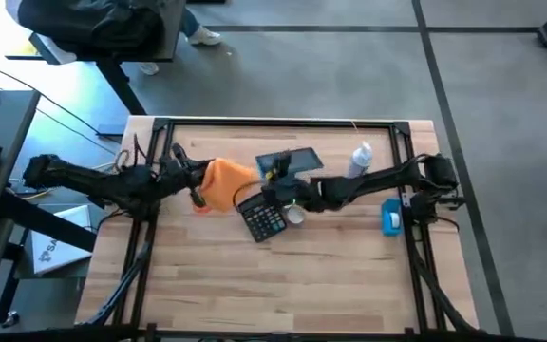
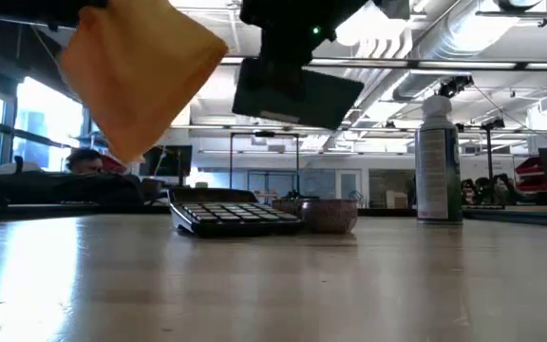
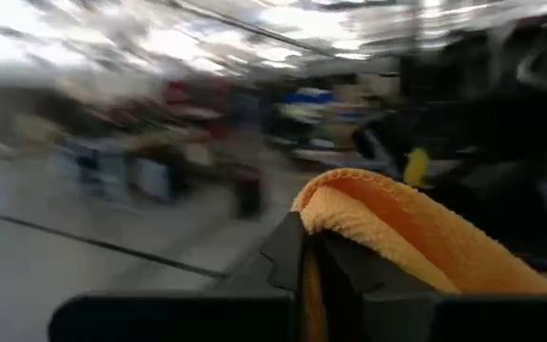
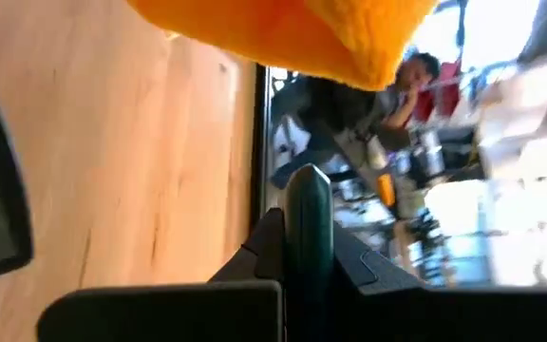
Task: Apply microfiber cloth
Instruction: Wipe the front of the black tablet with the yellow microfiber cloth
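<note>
microfiber cloth (image 1: 224, 180): bright orange | calculator (image 1: 264, 218): black with pale keys | spray can (image 1: 360, 160): white with a white cap | small object (image 1: 391, 218): blue | tablet (image 1: 290, 163): dark grey | table (image 1: 283, 275): light wood with stripes | arms: black | floor: grey

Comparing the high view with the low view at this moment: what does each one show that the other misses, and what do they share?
Only the high view shows both arms whole and the table's black frame. Only the low view shows that the cloth and the panel hang clear above the tabletop, plus the room and a seated person beyond. Both show the microfiber cloth, the right gripper holding a dark tablet-like panel, the calculator, the spray can, a small round dish and a blue object.
</note>
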